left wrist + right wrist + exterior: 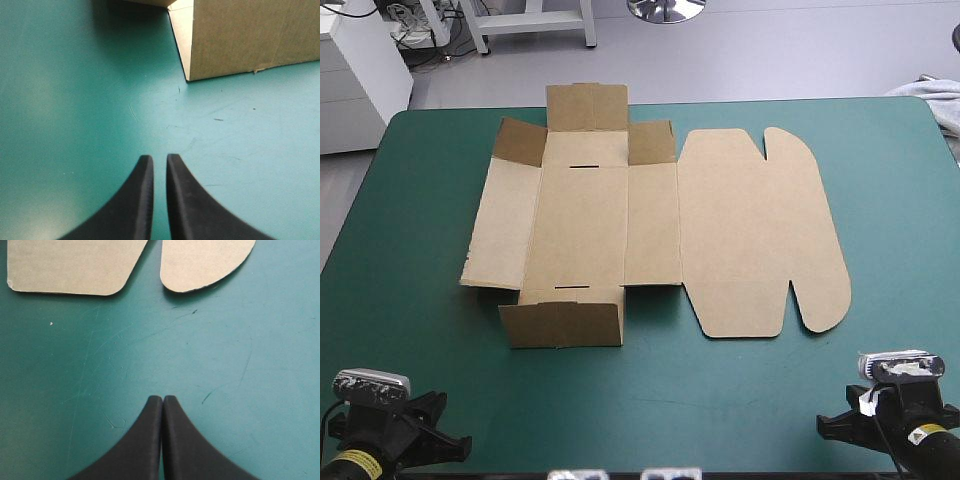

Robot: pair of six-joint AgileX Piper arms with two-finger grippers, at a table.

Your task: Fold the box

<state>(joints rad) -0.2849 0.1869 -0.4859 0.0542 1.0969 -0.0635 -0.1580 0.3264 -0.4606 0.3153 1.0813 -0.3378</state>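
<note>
The brown box [620, 225] lies as a cut sheet in the middle of the teal-green table. Its lid [760, 230] with rounded tabs is flat on the right side. The near end flap [560, 322] and the far flaps [585, 105] stand partly raised. My left gripper [395, 435] is shut near the front left corner, apart from the box. In the left wrist view the gripper [160, 157] faces the raised near flap [250, 35] ahead. My right gripper [895, 420] is shut at the front right. In the right wrist view the gripper [163, 397] sits short of the lid's rounded tabs [205, 260].
A pale grey cloth [935, 100] lies at the table's far right corner. Bare teal-green cover [720, 390] stretches between the box and the front edge.
</note>
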